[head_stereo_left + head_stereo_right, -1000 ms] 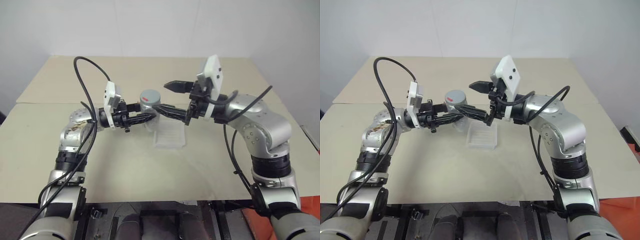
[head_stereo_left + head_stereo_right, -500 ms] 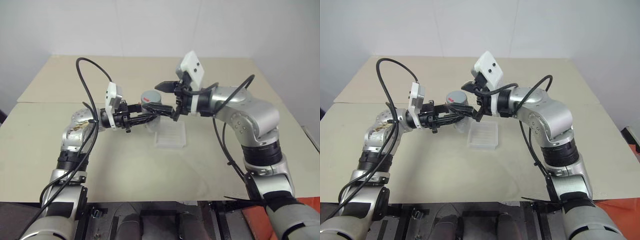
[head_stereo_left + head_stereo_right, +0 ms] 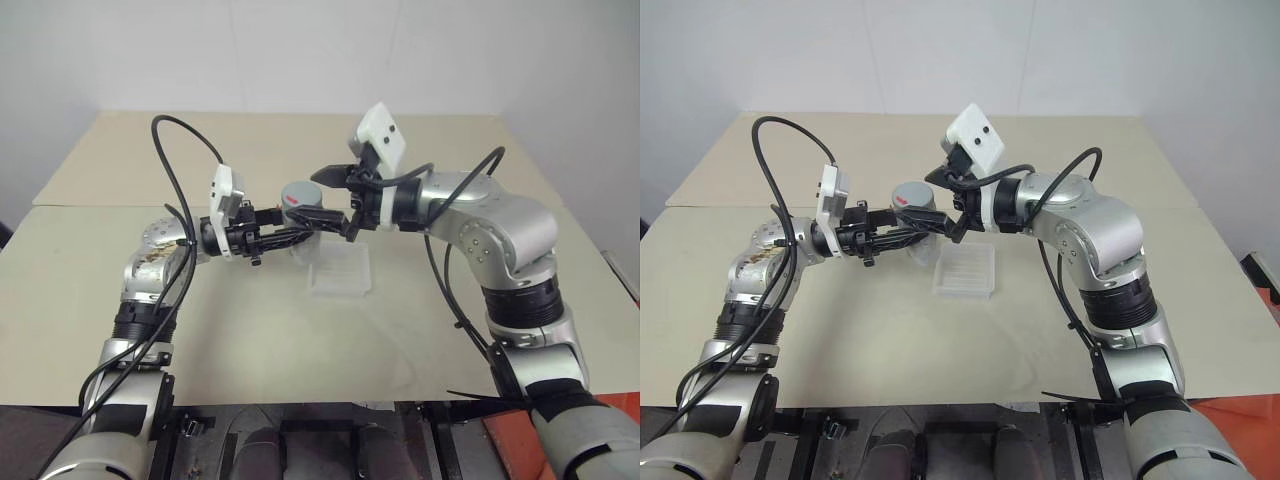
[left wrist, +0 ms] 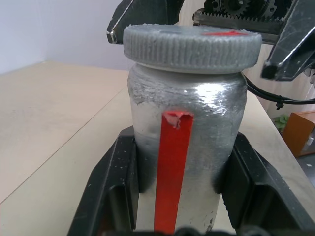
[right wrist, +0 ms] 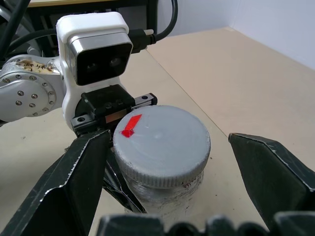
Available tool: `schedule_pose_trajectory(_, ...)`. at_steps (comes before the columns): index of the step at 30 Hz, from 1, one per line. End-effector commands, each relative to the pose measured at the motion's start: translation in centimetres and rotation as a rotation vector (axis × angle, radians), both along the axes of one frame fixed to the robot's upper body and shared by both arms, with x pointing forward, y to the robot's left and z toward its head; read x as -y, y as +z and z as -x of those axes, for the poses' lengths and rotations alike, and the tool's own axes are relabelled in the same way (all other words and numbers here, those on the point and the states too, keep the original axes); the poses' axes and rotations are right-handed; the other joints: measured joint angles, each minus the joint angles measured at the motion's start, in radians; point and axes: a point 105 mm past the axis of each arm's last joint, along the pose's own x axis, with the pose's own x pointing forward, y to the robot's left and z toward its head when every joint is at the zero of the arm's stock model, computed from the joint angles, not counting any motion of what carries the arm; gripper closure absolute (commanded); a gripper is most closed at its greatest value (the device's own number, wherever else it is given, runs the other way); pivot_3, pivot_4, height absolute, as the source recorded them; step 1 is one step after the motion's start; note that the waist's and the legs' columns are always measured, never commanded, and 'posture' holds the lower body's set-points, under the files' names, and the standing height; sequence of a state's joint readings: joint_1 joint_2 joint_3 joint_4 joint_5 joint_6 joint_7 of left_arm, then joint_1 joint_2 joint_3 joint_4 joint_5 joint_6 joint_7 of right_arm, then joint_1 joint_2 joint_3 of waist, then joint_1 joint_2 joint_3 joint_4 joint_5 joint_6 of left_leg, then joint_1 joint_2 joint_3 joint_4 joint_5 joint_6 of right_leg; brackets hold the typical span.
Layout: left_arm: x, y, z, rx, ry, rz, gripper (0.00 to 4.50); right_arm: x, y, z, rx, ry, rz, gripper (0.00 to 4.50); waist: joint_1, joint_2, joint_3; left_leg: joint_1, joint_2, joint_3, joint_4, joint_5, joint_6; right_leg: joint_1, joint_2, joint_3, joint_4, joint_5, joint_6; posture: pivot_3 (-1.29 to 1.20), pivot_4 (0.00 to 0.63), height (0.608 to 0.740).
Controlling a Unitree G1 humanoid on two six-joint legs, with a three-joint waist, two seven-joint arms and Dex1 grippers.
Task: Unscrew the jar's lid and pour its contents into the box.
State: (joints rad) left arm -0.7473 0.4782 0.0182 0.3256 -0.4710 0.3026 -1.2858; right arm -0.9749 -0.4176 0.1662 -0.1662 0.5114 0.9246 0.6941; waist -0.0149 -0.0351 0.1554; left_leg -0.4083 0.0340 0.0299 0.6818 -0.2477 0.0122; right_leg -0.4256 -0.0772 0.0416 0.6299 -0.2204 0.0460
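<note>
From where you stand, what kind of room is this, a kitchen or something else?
Probably a robot test room rather than a kitchen. There's a plain beige table against bare white walls, holding a taped-up silvery jar and a clear plastic box, like a staged exercise.

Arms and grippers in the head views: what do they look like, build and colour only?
Both arms are silver-grey metal segments with black joint bands and loose black cables looping over them. Each wrist carries a white boxy camera housing. The left gripper and the right gripper are black, with tapered jaws. The left arm's shell near the wrist looks scuffed with brownish marks.
</note>
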Motion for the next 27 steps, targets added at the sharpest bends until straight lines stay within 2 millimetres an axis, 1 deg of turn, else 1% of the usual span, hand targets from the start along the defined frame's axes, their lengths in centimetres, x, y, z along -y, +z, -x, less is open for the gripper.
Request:
schedule_pose_trajectory(1,0.0,1.2,0.4,0.064,-0.008,-0.004,2.64,-0.2,1.5,0.4,0.051,0.012,-0.015,0.01,0.000,0.000,0.000,0.000,0.000,0.000,0.000,0.000,0.000,0.000,0.000,0.000,0.000,0.000,0.000,0.00,0.150,0.740)
schedule_pose_trajectory(4,-0.1,1.2,0.4,0.063,-0.007,-0.005,2.64,-0.3,1.5,0.3,0.048,0.011,-0.015,0.54,0.000,0.000,0.000,0.000,0.000,0.000,0.000,0.000,0.000,0.000,0.000,0.000,0.000,0.000,0.000,0.00,0.150,0.740)
schedule_pose_trajectory(7,-0.1,1.1,0.5,0.061,-0.007,-0.006,2.64,-0.3,1.4,0.4,0.047,0.012,-0.016,1.52,0.000,0.000,0.000,0.000,0.000,0.000,0.000,0.000,0.000,0.000,0.000,0.000,0.000,0.000,0.000,0.00,0.150,0.740)
schedule_pose_trajectory(8,-0.1,1.1,0.5,0.061,-0.007,-0.008,2.64,-0.3,1.5,0.3,0.049,0.009,-0.019,1.69,0.000,0.000,0.000,0.000,0.000,0.000,0.000,0.000,0.000,0.000,0.000,0.000,0.000,0.000,0.000,0.00,0.150,0.740)
schedule_pose_trajectory(14,-0.2,0.9,0.7,0.054,-0.007,-0.013,2.64,-0.2,1.9,0.3,0.058,0.005,-0.038,1.69,0.000,0.000,0.000,0.000,0.000,0.000,0.000,0.000,0.000,0.000,0.000,0.000,0.000,0.000,0.000,0.00,0.150,0.740)
schedule_pose_trajectory(17,-0.2,0.2,0.9,0.028,-0.014,-0.027,2.64,0.2,2.8,0.1,0.085,-0.011,-0.068,1.69,0.000,0.000,0.000,0.000,0.000,0.000,0.000,0.000,0.000,0.000,0.000,0.000,0.000,0.000,0.000,0.00,0.150,0.740)
schedule_pose_trajectory(20,-0.3,-1.0,1.1,-0.005,-0.023,-0.049,2.64,1.1,4.4,-0.3,0.127,-0.038,-0.106,1.69,-0.001,0.000,0.000,0.000,0.000,0.000,0.000,0.000,0.000,0.000,0.000,0.000,0.000,0.000,0.000,0.00,0.150,0.740)
schedule_pose_trajectory(23,-0.3,-1.6,1.3,-0.022,-0.030,-0.056,2.64,2.3,5.7,-0.7,0.154,-0.071,-0.141,1.69,-0.001,0.001,0.000,0.000,0.000,0.000,0.000,0.000,0.000,0.000,0.000,0.000,0.000,0.000,0.000,0.00,0.150,0.740)
schedule_pose_trajectory(27,-0.4,-1.6,1.4,-0.022,-0.034,-0.056,2.64,3.5,5.9,-1.1,0.168,-0.115,-0.150,1.69,0.001,0.001,0.000,0.000,0.000,0.000,0.000,0.000,0.000,0.000,0.000,0.000,0.000,0.000,0.000,0.00,0.150,0.740)
